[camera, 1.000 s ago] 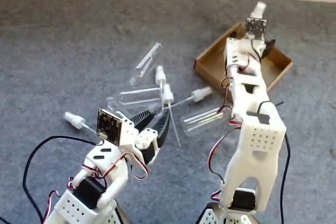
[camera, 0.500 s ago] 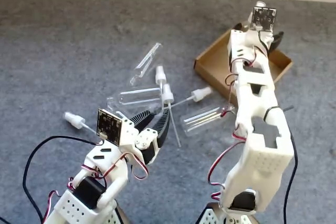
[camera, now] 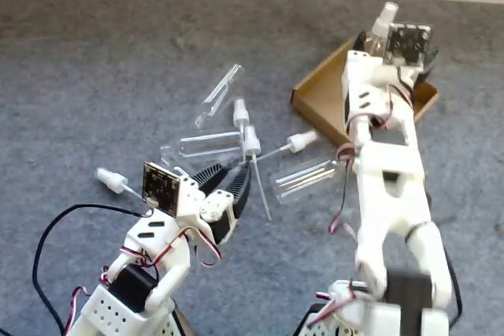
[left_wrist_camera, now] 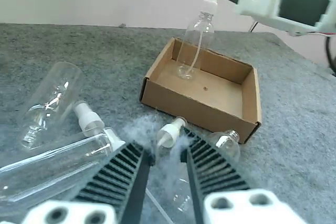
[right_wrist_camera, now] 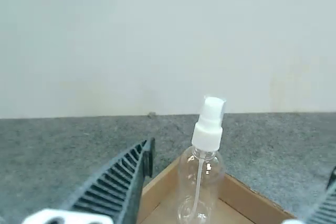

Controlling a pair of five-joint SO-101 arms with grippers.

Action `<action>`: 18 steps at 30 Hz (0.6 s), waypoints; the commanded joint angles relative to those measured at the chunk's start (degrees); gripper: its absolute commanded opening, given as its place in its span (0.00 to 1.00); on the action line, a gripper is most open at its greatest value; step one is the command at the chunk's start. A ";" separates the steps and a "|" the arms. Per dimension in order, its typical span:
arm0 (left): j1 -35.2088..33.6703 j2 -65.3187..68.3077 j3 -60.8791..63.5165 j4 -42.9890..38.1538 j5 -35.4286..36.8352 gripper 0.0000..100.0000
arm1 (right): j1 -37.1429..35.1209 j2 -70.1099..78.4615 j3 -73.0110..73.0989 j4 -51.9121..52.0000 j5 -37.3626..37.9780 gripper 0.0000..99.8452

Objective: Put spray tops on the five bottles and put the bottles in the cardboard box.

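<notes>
A clear bottle with a white spray top (camera: 383, 23) (right_wrist_camera: 202, 177) (left_wrist_camera: 197, 38) stands upright in the cardboard box (camera: 317, 94) (left_wrist_camera: 199, 111). My right gripper (right_wrist_camera: 241, 166) is open, a finger on either side of that bottle and clear of it. My left gripper (left_wrist_camera: 165, 169) (camera: 229, 181) is open low over the carpet, with a loose spray top (left_wrist_camera: 170, 132) just past its fingertips. An uncapped bottle (left_wrist_camera: 224, 142) (camera: 304, 179) lies beside it. Two more bare bottles (camera: 218, 97) (camera: 201, 147) lie farther left.
Loose spray tops (camera: 241, 111) (camera: 251, 141) (camera: 300, 142) (camera: 110, 180) lie scattered on the grey carpet (camera: 94, 76) around the bottles. The right arm (camera: 386, 163) stretches from the near edge to the box. A pale wall runs along the far side.
My right gripper has moved up, still open around the capped bottle, leaving it upright in the box. The left arm has barely shifted.
</notes>
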 commanded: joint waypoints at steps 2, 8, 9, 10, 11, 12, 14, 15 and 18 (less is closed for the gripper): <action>-6.20 -0.48 1.19 -0.26 -0.62 0.04 | -0.75 -17.54 7.08 0.13 0.18 0.44; -10.95 -0.48 1.19 -0.26 -0.62 0.04 | -0.84 -35.82 21.49 0.48 0.18 0.44; -11.03 -0.48 1.19 -0.26 -0.62 0.04 | -0.84 -38.46 23.60 2.24 0.26 0.44; -11.03 -0.48 1.19 -0.26 -0.62 0.04 | -0.84 -40.84 25.45 6.02 0.44 0.44; -11.03 -0.48 1.19 -0.26 -0.62 0.04 | -0.84 -43.12 27.12 11.74 0.44 0.44; -11.03 -0.48 1.19 -0.26 -0.62 0.04 | -0.75 -45.41 27.12 17.45 0.53 0.44; -11.03 -0.40 1.19 -0.26 -0.62 0.04 | -0.92 -49.27 24.57 28.79 0.53 0.44; -10.95 -0.31 1.19 -0.26 -0.62 0.04 | -0.92 -51.03 23.43 33.63 0.53 0.44; -10.77 -0.31 1.19 -0.18 -0.62 0.04 | -0.57 -55.87 20.26 44.88 0.62 0.44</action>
